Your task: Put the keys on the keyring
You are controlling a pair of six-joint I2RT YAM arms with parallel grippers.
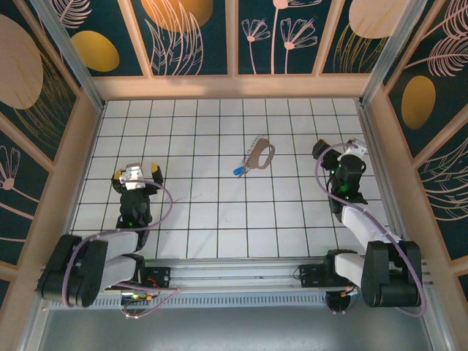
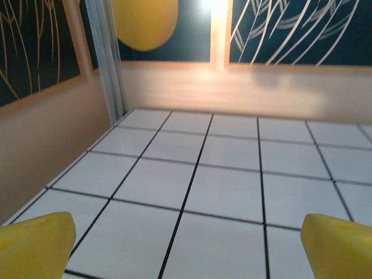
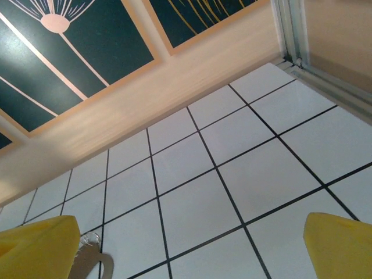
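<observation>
I count one key, one keyring and two grippers on the white tiled counter.

From the top camera, the key lies a little right of the counter's middle. Its blue head points toward the arms and its silver blade runs up to the near end of the brown keyring strap. The two touch or nearly touch, and I cannot tell at this size whether the key sits on the metal ring.

My left gripper rests over the left part of the counter, well apart from both. The pair lies off to its right, at about the same depth.

My right gripper sits by the right edge, and the keyring is to its left, nearer than the left gripper but still apart.

On the left wrist camera, the left gripper has its yellow fingers spread wide over bare tiles.

On the right wrist camera, the right gripper is likewise spread wide. A bit of strap with a metal loop, which looks like the keyring, peeks in beside the finger at the lower left.
</observation>
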